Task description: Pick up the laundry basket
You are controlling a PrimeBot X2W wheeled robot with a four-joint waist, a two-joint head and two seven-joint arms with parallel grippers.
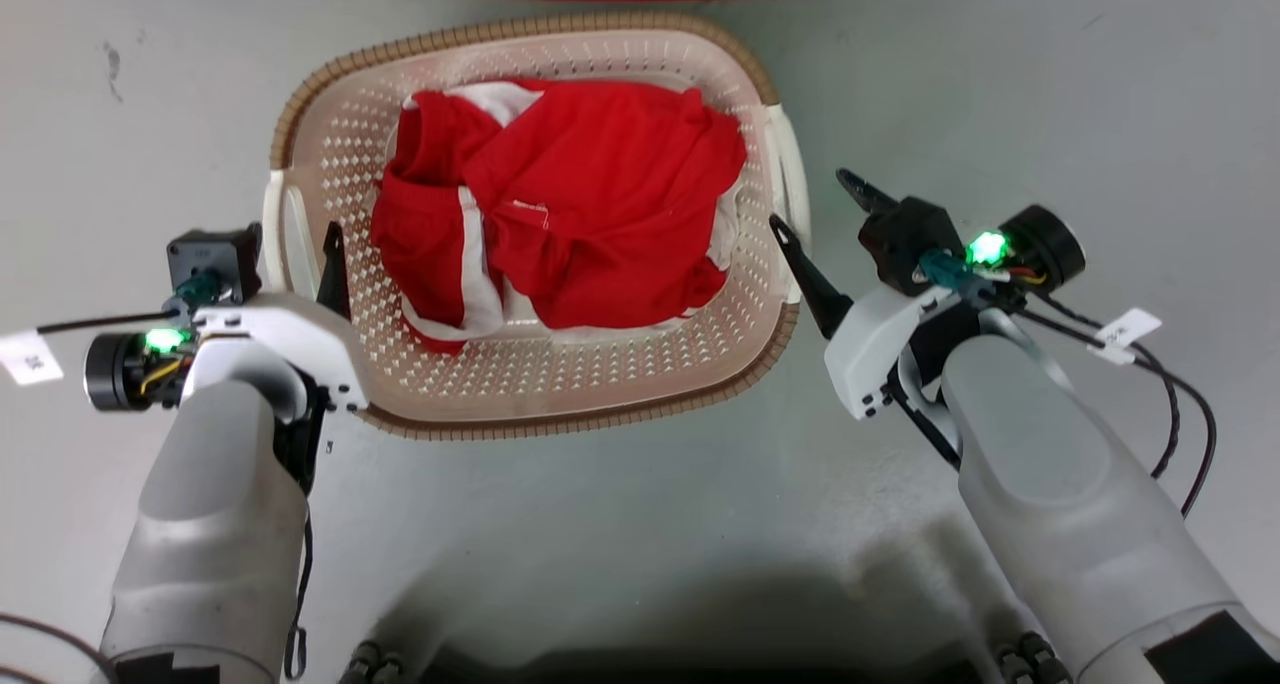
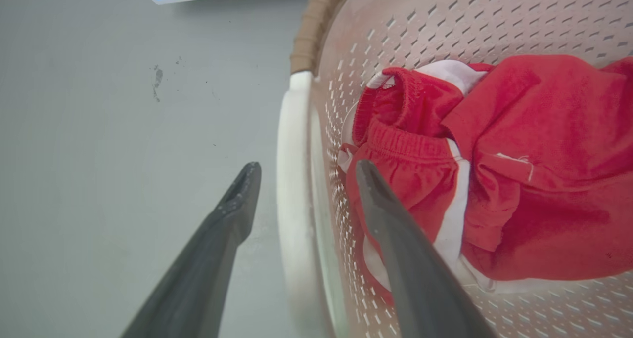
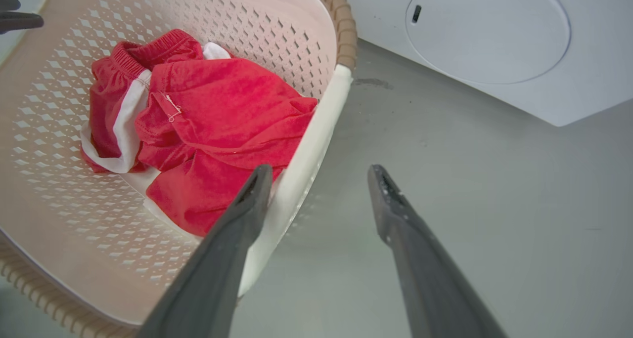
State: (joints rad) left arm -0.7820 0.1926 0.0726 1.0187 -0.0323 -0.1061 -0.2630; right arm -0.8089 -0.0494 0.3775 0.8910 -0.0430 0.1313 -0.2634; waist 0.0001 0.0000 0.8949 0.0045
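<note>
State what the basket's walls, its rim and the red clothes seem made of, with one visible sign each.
Basket walls: likely moulded plastic, matt cream, with regular holes. Rim: probably plastic too, brown, ridged to look woven. Red clothes: soft fabric, shown by folds and gathered waistband.

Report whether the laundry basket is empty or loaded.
Loaded: crumpled red-and-white clothes lie inside the laundry basket, covering much of its perforated floor.

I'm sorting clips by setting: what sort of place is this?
Probably a laundry area. A laundry basket holding red and white clothes sits on a grey floor, close to a white machine with a round door, likely a washer.
</note>
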